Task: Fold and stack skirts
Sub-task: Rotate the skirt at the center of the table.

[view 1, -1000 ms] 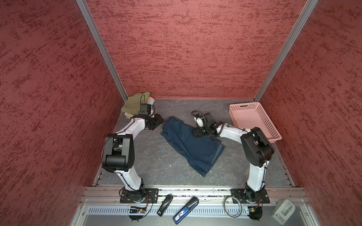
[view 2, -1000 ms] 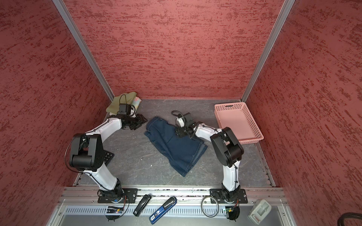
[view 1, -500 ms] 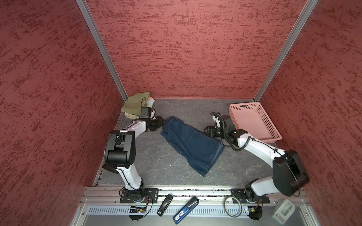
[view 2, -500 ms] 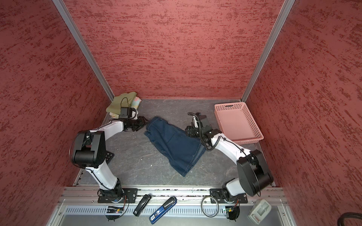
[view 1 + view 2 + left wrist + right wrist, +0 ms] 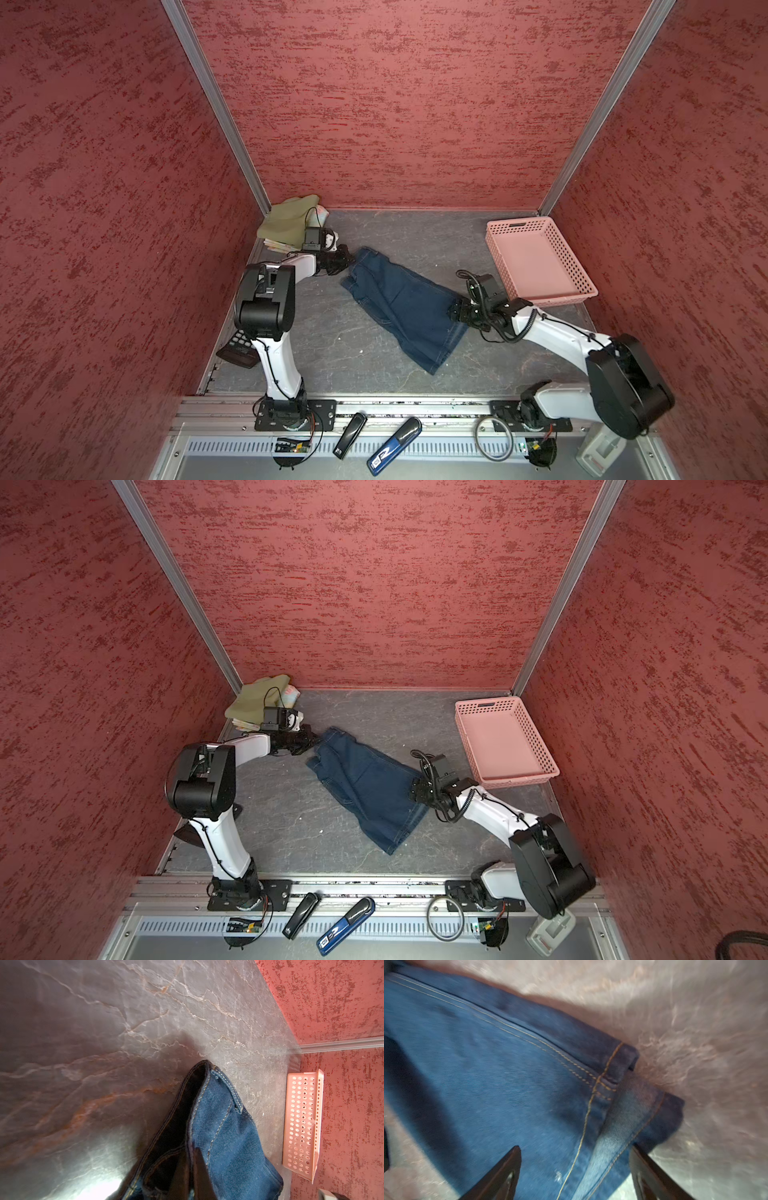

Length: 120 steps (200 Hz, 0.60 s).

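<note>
Grey metal rail (image 5: 415, 409) is nearest, with both arm bases bolted on it. Black stapler (image 5: 350, 430) and cable loop (image 5: 494, 438) lie just in front of it. Calculator (image 5: 239, 347) sits at the left edge of the dark stone-look worktop (image 5: 332, 353), beside the left arm.

Denim skirt (image 5: 407, 307) lies flat mid-worktop on a diagonal, waist toward the far left and hem toward the near right. It looks the same in both top views (image 5: 365, 791).

Right end effector (image 5: 455, 313) is low at the skirt's right hem corner. In the right wrist view the right end effector (image 5: 575, 1148) has its fingers wide apart with the hem corner between them, not pinched; that view is blurry.

Left end effector (image 5: 347, 264) is at the waist corner. In the left wrist view the left end effector (image 5: 192, 1165) has its fingers together, clamped on the waistband edge.

Further back, the olive skirt (image 5: 289, 220) is folded in the far-left corner, on top of the floral skirt (image 5: 322, 212), which only peeks out at the edge. Pink basket (image 5: 567, 259) sits far right by the wall, apart from the denim skirt.
</note>
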Available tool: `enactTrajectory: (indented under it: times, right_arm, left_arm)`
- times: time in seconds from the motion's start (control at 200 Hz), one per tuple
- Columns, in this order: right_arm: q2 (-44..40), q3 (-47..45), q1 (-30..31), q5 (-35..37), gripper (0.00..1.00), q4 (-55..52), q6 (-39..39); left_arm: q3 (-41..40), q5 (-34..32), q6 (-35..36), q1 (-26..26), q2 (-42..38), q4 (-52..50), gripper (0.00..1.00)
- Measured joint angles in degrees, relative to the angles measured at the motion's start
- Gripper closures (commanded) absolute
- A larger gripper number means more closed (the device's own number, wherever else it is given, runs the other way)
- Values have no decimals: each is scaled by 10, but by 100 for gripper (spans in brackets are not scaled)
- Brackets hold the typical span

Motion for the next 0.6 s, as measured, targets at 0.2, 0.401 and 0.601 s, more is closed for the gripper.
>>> enactTrajectory:
  times: [0.2, 0.401, 0.601]
  right_arm:
    - [94, 61, -4, -4, 50, 27, -23]
    - [234, 205, -34, -19, 58, 44, -76]
    - [376, 406, -65, -46, 56, 43, -142]
  left_arm:
    - [-11, -2, 0, 0, -13, 2, 100]
    - [-68, -19, -14, 5, -76, 1, 100]
    - [-146, -47, -39, 7, -158, -3, 100]
